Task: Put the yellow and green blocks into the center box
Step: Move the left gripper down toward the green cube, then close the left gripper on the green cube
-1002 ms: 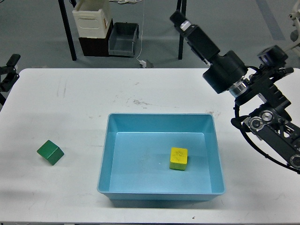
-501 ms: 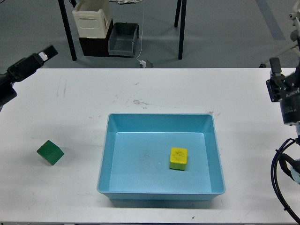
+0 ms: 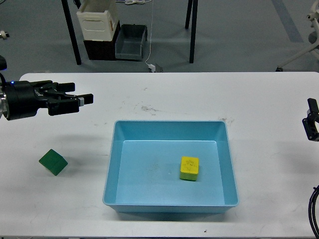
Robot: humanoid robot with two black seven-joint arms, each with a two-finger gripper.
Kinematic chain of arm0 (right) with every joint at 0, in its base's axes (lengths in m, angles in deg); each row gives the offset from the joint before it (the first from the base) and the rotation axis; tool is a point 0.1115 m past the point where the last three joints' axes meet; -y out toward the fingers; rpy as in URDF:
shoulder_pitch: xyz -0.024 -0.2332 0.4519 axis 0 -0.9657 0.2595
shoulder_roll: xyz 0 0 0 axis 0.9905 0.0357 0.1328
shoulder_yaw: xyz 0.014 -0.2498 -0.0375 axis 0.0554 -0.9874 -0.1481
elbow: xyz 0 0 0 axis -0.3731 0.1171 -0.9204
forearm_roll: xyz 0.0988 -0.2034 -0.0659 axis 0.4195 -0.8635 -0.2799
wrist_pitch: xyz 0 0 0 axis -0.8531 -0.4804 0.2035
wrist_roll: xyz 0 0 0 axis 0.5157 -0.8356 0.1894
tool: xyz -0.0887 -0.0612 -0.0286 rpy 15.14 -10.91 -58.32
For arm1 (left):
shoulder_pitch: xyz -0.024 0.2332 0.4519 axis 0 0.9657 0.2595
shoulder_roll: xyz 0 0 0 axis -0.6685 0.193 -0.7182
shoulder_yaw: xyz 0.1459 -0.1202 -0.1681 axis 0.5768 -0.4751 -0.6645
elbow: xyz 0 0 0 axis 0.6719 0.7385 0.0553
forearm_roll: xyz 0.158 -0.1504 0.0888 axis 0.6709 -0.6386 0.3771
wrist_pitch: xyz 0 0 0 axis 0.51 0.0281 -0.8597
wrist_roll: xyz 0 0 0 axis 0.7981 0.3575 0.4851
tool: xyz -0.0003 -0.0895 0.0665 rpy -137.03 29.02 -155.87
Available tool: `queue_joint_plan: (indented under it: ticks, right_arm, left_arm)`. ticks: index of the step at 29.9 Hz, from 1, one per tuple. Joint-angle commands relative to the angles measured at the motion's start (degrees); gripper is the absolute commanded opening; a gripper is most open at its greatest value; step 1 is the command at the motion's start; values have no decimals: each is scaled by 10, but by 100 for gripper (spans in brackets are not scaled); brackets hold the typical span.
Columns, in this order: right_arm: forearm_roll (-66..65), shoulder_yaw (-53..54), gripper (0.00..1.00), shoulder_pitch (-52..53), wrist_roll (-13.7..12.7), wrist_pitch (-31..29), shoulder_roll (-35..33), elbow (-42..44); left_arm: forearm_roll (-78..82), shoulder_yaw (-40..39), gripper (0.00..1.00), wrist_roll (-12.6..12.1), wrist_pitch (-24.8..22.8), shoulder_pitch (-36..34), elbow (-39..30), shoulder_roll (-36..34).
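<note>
The yellow block (image 3: 190,168) lies inside the blue box (image 3: 169,122) at the table's middle, right of the box's center. The green block (image 3: 53,162) sits tilted on the white table at the left, apart from the box. My left gripper (image 3: 82,99) reaches in from the left edge, above the table and some way beyond the green block, its fingers pointing right, spread and empty. Only a small black part of my right arm (image 3: 311,121) shows at the right edge; its fingers cannot be told apart.
The white table (image 3: 164,89) spans the view. Behind it on the floor stand a white crate (image 3: 97,19), a grey bin (image 3: 131,41) and black table legs (image 3: 193,30).
My left gripper has swung in from the left edge over the table, toward the right. My right arm has pulled back from above the table to the right edge. Both blocks are unmoved.
</note>
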Motion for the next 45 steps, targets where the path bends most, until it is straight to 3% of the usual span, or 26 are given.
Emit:
queue_joint_plan:
  ticks: [1, 8, 13, 38, 43, 45]
  right_arm:
    - [0, 0, 98, -8, 1, 3, 1, 0]
    - [0, -1, 98, -16, 2, 2, 1, 0]
    - [0, -1, 98, -17, 4, 2, 1, 0]
    - [0, -1, 98, -24, 5, 3, 5, 1]
    - [-1, -1, 98, -25, 5, 3, 5, 1]
    - [-1, 0, 98, -25, 5, 3, 5, 1]
  left_arm:
    - [52, 72, 99, 0, 0, -22, -3, -1]
    - [201, 124, 99, 0, 0, -12, 22, 0]
    - [201, 159, 99, 0, 0, -13, 60, 0]
    - [201, 209, 99, 0, 0, -14, 117, 6]
    - [201, 208, 97, 0, 0, -15, 117, 7]
    - [201, 208, 92, 0, 0, -14, 117, 8]
